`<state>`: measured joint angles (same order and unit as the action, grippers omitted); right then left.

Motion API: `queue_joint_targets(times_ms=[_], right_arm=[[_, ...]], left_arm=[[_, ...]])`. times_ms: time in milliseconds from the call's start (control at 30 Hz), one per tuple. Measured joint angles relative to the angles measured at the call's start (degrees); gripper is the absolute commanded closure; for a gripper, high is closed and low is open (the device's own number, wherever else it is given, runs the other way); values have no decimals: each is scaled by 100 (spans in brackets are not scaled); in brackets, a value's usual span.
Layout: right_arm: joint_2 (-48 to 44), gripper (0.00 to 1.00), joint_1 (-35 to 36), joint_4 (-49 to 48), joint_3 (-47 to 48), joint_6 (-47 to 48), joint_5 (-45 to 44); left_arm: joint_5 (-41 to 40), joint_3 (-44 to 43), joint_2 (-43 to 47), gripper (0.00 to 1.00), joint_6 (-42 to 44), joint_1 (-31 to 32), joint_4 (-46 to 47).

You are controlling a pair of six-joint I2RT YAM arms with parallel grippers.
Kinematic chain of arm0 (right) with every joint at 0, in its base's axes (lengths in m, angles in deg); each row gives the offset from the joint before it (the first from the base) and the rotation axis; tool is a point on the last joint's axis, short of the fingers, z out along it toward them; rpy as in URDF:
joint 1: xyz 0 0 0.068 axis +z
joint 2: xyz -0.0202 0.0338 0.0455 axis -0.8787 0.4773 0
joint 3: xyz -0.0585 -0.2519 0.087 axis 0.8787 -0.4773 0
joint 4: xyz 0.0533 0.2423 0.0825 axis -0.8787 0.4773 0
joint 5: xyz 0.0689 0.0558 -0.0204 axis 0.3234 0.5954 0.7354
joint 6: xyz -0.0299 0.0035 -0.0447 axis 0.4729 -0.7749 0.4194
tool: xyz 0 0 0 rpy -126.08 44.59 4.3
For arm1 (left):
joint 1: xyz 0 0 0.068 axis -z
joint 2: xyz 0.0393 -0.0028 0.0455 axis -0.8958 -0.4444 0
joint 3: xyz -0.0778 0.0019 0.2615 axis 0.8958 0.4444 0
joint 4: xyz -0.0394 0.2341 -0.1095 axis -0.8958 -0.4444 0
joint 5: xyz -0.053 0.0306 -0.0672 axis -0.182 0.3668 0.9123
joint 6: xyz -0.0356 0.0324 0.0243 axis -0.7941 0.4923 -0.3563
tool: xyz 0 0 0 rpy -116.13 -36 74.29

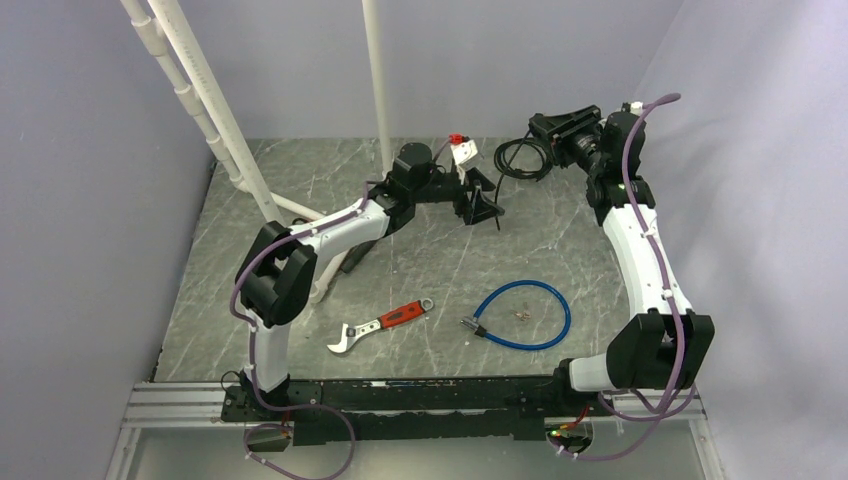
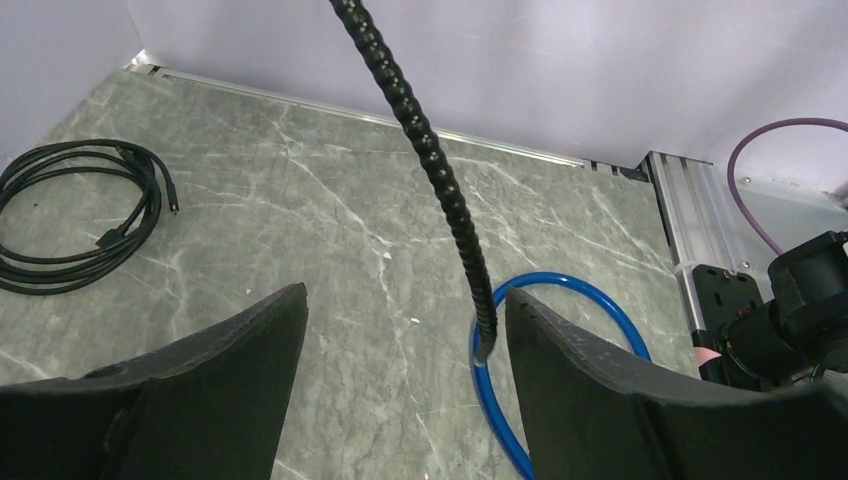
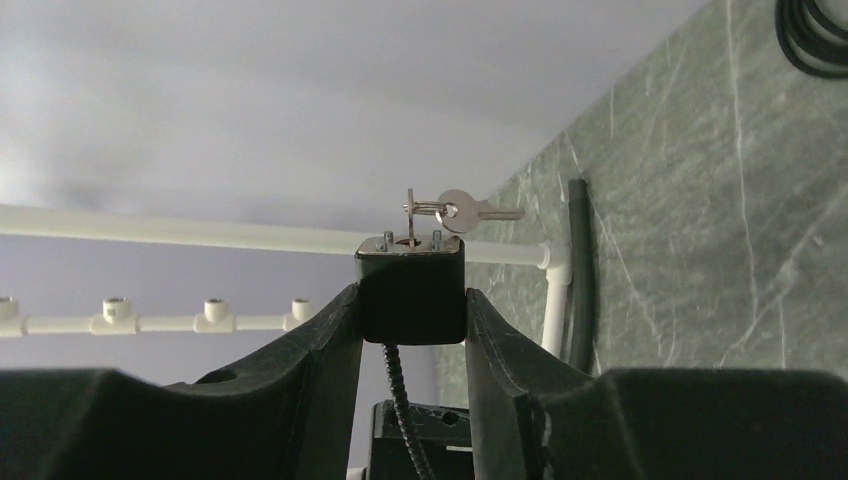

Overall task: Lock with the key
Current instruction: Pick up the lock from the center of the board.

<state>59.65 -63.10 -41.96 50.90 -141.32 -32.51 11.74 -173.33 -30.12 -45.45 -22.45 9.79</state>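
My right gripper [image 3: 412,292] is shut on a black lock body [image 3: 410,285] and holds it up in the air at the back of the table [image 1: 300,330]. A silver key [image 3: 462,210] on a ring sticks out of the lock's top. A black ribbed cable [image 3: 402,385] hangs from the lock's underside. In the left wrist view this cable [image 2: 440,180] drops between the fingers of my open left gripper [image 2: 405,295], close to the right finger [image 2: 560,340] and apart from both. In the top view my left gripper [image 1: 483,205] sits just left of and below my right gripper [image 1: 538,128].
A blue cable loop [image 1: 522,315] lies at the table's near right and shows in the left wrist view [image 2: 600,300]. A red-handled wrench [image 1: 380,325] lies near centre. A black cord coil [image 1: 525,155] lies at the back. White pipes [image 1: 215,110] stand at the left.
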Motion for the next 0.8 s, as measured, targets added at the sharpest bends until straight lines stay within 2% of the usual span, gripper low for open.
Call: queue_joint_targets(times_ms=[67,133,167,233,267,433,567,633,800], right_arm=[[-17,100,11,157,-7,-144,-85],[-44,99,20,260,-28,-269,-129],[-59,97,20,299,-39,-304,-138],[-120,85,20,358,-96,-374,-168],[-146,78,20,385,-118,-396,-175],[-396,32,-46,358,-444,-243,-111],[-627,4,-389,214,-920,247,393],[-691,1,-717,203,-1134,573,841],[-710,1,-1521,450,-1497,1615,2098]], left_arm=[[-15,0,-11,36,15,7,-2],[-52,0,-11,54,17,13,-15],[-72,0,-11,65,7,17,-20],[-122,0,-11,97,20,17,-48],[-160,4,-11,100,35,17,-79],[-203,20,138,100,249,-31,-680],[-20,-31,487,100,691,-122,-1591],[50,-120,662,100,935,-175,-2072],[332,-304,992,100,1517,-214,-3154]])
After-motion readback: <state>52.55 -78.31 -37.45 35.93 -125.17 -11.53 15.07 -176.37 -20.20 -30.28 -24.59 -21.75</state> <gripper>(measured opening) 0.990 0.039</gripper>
